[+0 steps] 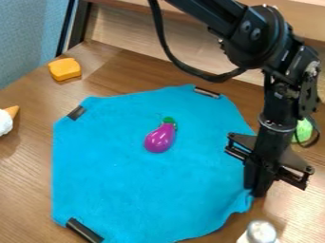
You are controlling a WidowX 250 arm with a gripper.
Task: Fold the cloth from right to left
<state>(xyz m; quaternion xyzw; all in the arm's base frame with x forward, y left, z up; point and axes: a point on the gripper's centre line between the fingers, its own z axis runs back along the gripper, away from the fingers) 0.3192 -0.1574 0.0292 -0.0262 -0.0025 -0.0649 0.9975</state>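
The claw (pixel 256 193) is pointing down at the right edge of the blue cloth (pixel 105 161); it is closed. The cloth is lying spread on the table (pixel 25 190), and the eggplant (pixel 159 138) is resting on it. Near the lower right edge, a bottle (pixel 261 232) is standing. Farther, at upper left, a yellow block (pixel 64 69) is lying.
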